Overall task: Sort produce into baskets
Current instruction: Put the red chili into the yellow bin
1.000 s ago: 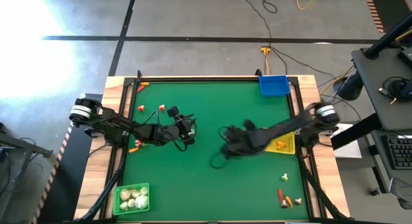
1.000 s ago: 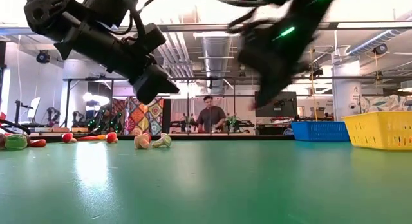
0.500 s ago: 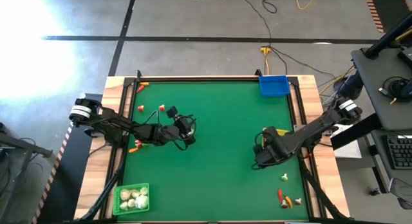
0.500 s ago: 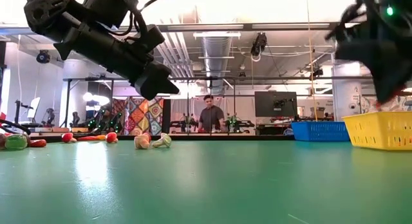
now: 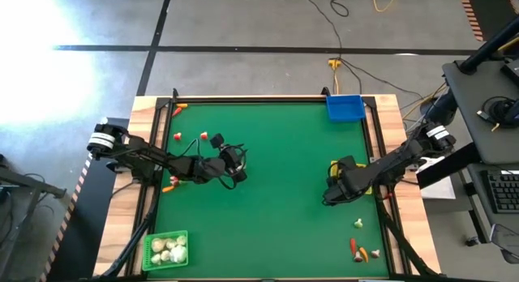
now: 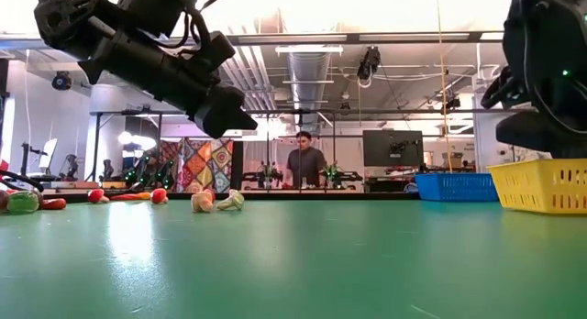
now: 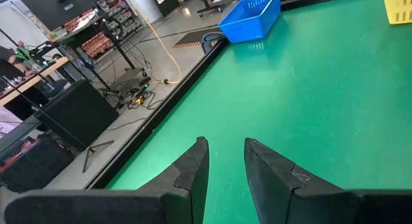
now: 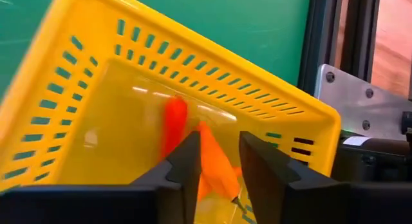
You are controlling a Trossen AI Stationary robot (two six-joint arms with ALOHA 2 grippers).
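The right gripper (image 8: 215,161) now hangs directly over the shallow yellow plastic basket with latticed sides (image 8: 96,76) at the right edge of the green desk (image 5: 276,152), whereas a second ago it was out over the middle of the desk and half a second ago it was just arriving beside the basket. Its fingers have parted from a tight close to a narrow gap, and in the right wrist view an orange carrot-like stick (image 8: 172,125) shows blurred just beyond the fingertips, inside the basket, beside another orange piece (image 8: 215,163); I judge the carrot has just been let go and is dropping in, so one more piece of produce is sorted and the gripper is free for the next. The yellow basket looks translucent, its floor glossy, and it holds only orange and red pieces as far as can be seen. The left gripper (image 7: 225,161) hovers above the left half of the desk, unmoved over the last second, fingers slightly apart with nothing between them. The small green latticed basket (image 5: 165,250) at the near left corner holds whitish garlic-like bulbs (image 5: 169,251), and the blue latticed basket (image 5: 345,108) at the far right corner looks empty from above. Small red-and-white pieces (image 5: 212,139) lie loose near the far left of the desk, and more orange, red and white bits (image 5: 358,249) lie near the near right corner, so a good share of the sorting remains.
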